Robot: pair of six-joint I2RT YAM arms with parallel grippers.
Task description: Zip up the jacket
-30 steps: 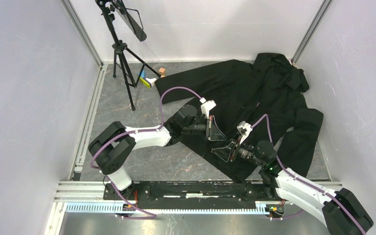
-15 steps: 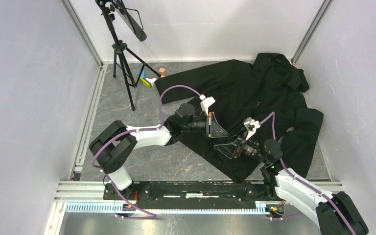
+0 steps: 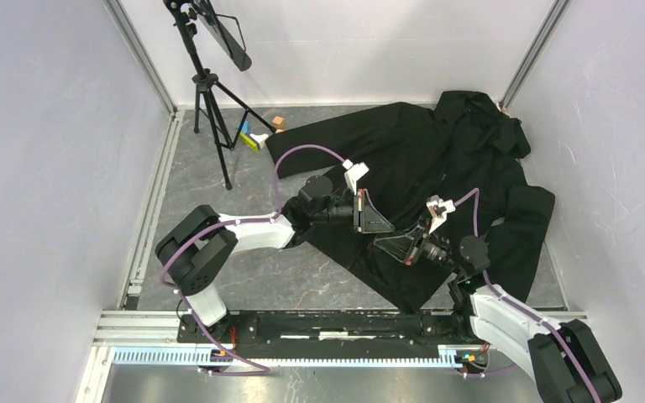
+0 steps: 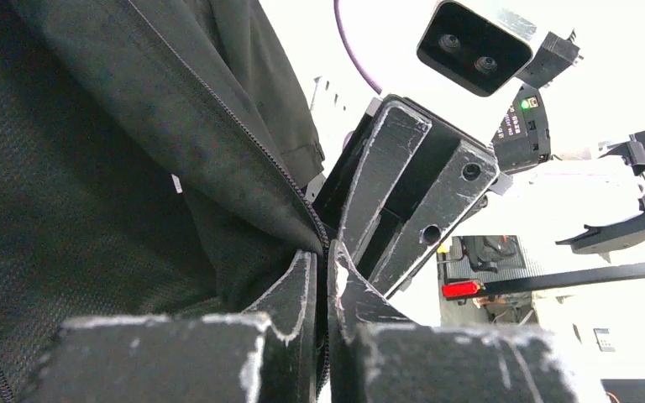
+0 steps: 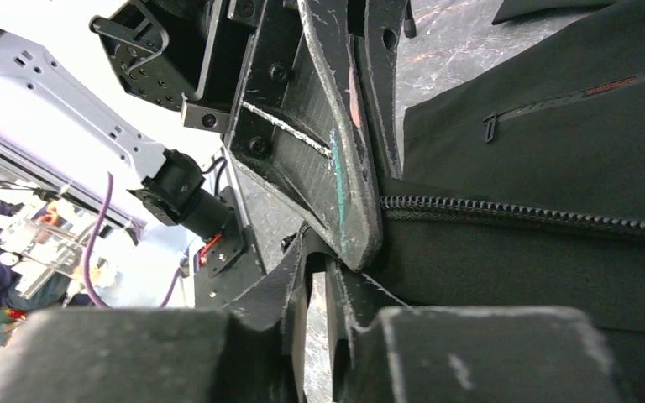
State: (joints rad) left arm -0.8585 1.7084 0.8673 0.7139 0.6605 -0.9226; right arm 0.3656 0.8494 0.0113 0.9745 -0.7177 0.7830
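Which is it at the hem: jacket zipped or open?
Open there: the left wrist view shows one front edge of the jacket with its zipper teeth free and the lining exposed. Higher up, cannot tell.

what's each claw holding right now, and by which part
Left claw pinches the jacket by the edge along its zipper. Right claw, nearly closed beside it: cannot tell.

left arm [image 3: 252, 233] and right arm [image 3: 508, 321]: white moulded links, black joint housings. a purple cable [image 3: 290, 157] runs along each arm to a white camera block [image 3: 354, 173] at the wrist. left gripper [image 4: 322, 260] and right gripper [image 5: 319, 256]: black wedge-shaped fingers, edges scuffed white, side plates with round screw holes. one left finger carries a teal streak [image 5: 336, 180].
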